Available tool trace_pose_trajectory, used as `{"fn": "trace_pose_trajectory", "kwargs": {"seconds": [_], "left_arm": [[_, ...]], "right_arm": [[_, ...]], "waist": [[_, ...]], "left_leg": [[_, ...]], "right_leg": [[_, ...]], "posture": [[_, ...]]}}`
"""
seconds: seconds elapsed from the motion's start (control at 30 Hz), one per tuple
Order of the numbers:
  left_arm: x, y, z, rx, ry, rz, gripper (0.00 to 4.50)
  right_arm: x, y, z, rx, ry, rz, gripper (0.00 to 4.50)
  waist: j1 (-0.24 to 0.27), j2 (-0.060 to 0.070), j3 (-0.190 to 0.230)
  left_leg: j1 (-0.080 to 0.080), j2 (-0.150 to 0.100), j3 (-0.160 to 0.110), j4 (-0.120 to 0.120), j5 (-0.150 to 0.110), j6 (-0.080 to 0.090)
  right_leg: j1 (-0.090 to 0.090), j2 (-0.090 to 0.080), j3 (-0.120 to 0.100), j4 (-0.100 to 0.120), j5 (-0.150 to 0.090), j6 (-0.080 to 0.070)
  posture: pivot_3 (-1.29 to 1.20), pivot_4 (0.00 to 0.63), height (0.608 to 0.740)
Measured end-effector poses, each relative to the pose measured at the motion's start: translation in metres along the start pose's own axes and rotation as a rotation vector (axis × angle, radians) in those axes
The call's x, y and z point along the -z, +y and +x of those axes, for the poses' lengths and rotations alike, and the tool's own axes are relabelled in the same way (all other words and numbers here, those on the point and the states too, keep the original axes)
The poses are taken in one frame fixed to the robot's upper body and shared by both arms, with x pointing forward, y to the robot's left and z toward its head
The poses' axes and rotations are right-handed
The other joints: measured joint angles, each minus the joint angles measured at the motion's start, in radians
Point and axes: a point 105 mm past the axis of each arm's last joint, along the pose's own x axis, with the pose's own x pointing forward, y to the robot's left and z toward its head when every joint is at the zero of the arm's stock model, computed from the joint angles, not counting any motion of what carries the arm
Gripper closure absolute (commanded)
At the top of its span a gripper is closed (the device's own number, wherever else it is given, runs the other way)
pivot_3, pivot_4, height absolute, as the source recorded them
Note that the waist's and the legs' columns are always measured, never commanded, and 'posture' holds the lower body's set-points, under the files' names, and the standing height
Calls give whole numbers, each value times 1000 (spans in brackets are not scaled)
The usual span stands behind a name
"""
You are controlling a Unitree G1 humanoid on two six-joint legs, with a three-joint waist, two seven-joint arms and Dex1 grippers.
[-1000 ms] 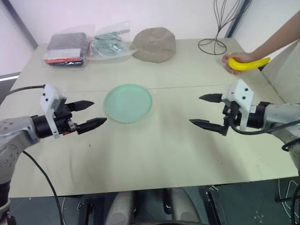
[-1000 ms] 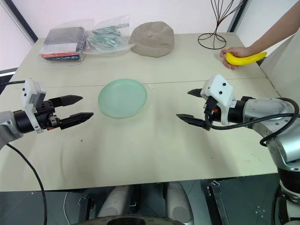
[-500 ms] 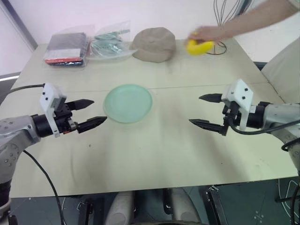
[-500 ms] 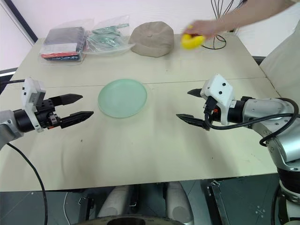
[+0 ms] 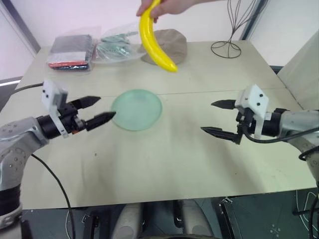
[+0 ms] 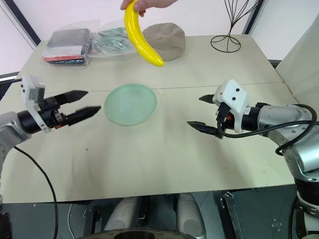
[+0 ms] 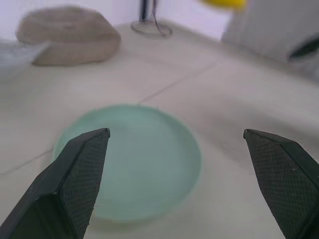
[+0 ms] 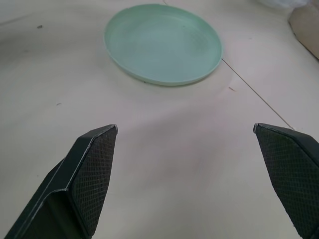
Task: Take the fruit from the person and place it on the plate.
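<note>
Since one second ago, the person's hand (image 5: 167, 7) has carried the curved, smooth, bright yellow banana (image 5: 154, 38) from the far right corner of the table to a position in the air above the far side of the round, flat, pale mint-green translucent plate (image 5: 136, 109). The left gripper (image 5: 99, 110) has risen slightly and now points toward the plate's left rim. The right gripper (image 5: 216, 117) has kept its position, well to the right of the plate.

Both grippers have their black, diamond-textured fingers spread wide, holding nothing. The hand grips the banana at its upper end; the fruit hangs tilted, lower tip toward the right.

The plate lies on a matte beige table (image 5: 164, 164) crossed by a thin seam just behind the plate. Beyond the plate rest a tan-brown rounded fabric cap (image 5: 172, 42), partly hidden by the banana, and clear crinkled plastic bags (image 5: 89, 47) with dark and red contents. Behind and to the right of the plate stands a black wire stand (image 5: 228, 42) with a ring base. A pale wall backs the table.

The person's arm is cut off by the frame edge. In the left wrist view the banana appears as a blurred yellow patch.
</note>
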Motion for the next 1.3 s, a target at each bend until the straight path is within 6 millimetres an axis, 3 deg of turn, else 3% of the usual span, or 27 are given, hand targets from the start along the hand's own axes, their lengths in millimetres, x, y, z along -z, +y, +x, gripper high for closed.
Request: {"fn": "trace_pose_trajectory", "kwargs": {"seconds": [0.2, 0.37, 0.47, 0.57, 0.9, 1.3], "left_arm": [[8, 0, 0, -1, 27, -13, 0], [18, -1, 0, 12, 89, 17, 0], [20, -2, 0, 15, 98, 35, 0], [21, -2, 1, 18, 104, 44, 0], [26, -4, 0, 16, 118, 43, 0], [28, -6, -2, 9, 125, 48, 0]], "right_arm": [[-28, -26, 10, 128, -137, -4, 19], [-74, -50, 22, 214, -310, 59, 19], [-96, -52, 30, 206, -369, 91, 19], [-110, -41, 44, 133, -396, 115, 19], [-105, -19, 80, 35, -338, 121, 19], [-99, -37, 110, 107, -326, 94, 19]], "waist": [[-5, 0, 0], [-4, 0, 0], [-1, 0, 0], [-2, 0, 0], [-5, 0, 0], [-6, 0, 0]], "left_leg": [[1, 0, 1, 0, 0, 0], [1, 0, 0, 0, 0, 0], [0, 0, 0, -1, 0, 0], [-1, -1, 0, -1, 0, 0], [-1, -1, 0, -1, 0, 0], [-1, -1, 1, -1, 0, 0]], "right_leg": [[0, 1, 1, 1, 0, 0], [-1, 0, 1, 2, 0, -1], [-1, -1, 1, 2, 0, -1], [-3, -1, 1, 2, 0, -1], [-6, -1, 1, 7, 0, -1], [-6, -1, 1, 8, 0, -1]], "posture": [[0, 150, 740], [0, 150, 740], [0, 150, 740], [0, 150, 740], [0, 150, 740], [0, 150, 740]]}}
